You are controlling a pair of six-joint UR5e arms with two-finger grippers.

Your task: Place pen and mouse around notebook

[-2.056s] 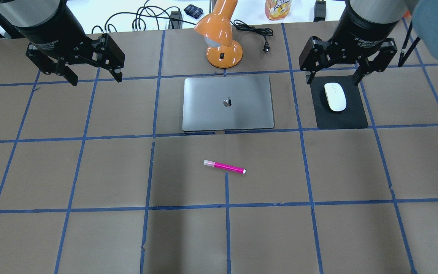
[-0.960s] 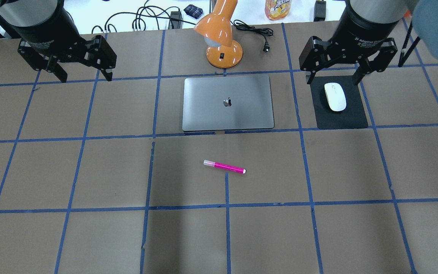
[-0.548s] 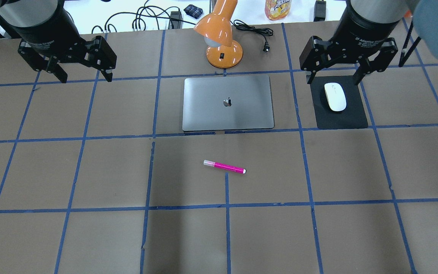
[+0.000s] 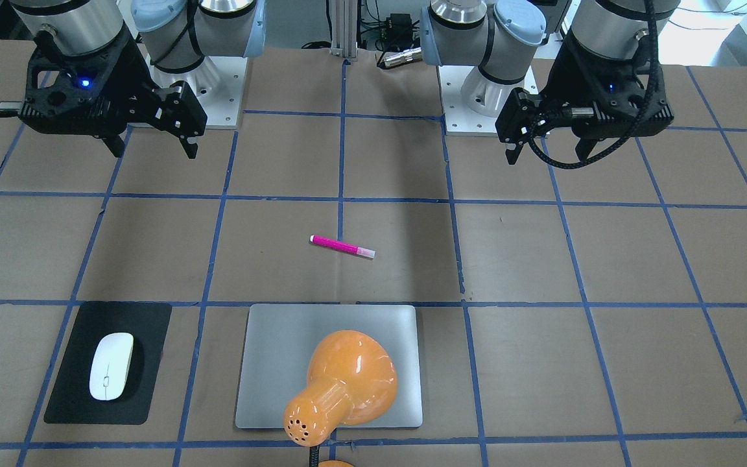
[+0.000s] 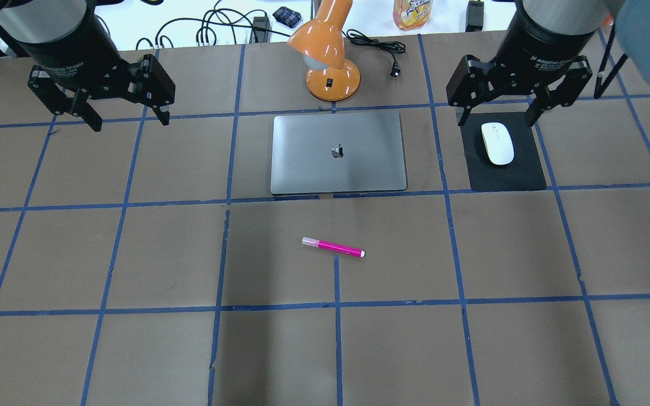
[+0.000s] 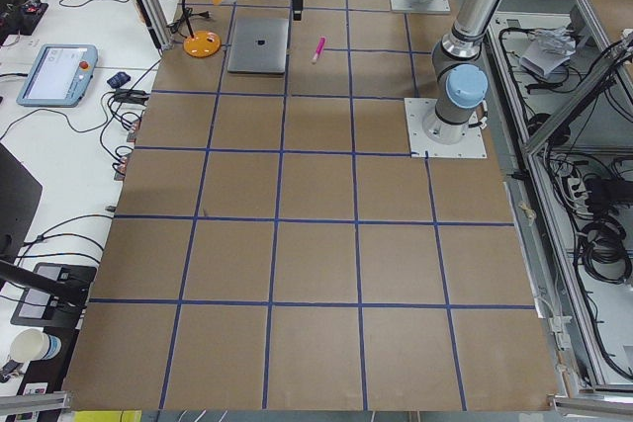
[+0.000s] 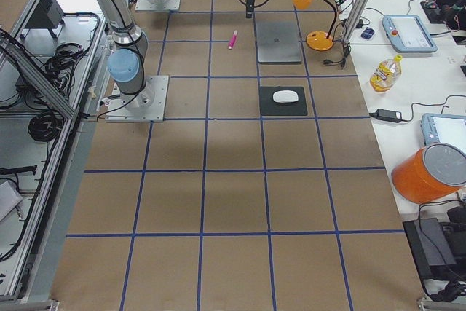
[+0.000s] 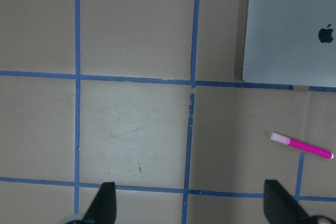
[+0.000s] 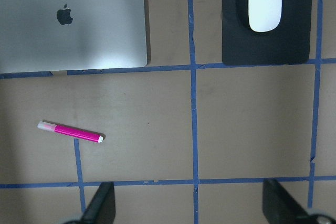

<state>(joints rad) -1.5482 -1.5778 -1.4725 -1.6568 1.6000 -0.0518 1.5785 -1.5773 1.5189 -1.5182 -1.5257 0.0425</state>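
Note:
The silver-grey notebook lies closed at the far centre of the table. A magenta pen rests on the mat nearer the robot, apart from the notebook. To the notebook's right, the white mouse sits on a black mat. My left gripper hovers open over bare table far to the left of the notebook. Open too, my right gripper hangs high above bare table, nearer me than the mouse. The right wrist view shows the pen, the mouse and the notebook well below the fingers.
An orange desk lamp stands just beyond the notebook, its shade leaning over it in the front-facing view. Its cord and plug lie to the right of the base. Cables and a bottle sit on the white bench behind.
The left gripper has drifted a little left and away from the notebook, then settled. The right gripper has barely shifted. Pen, mouse and notebook have not moved.

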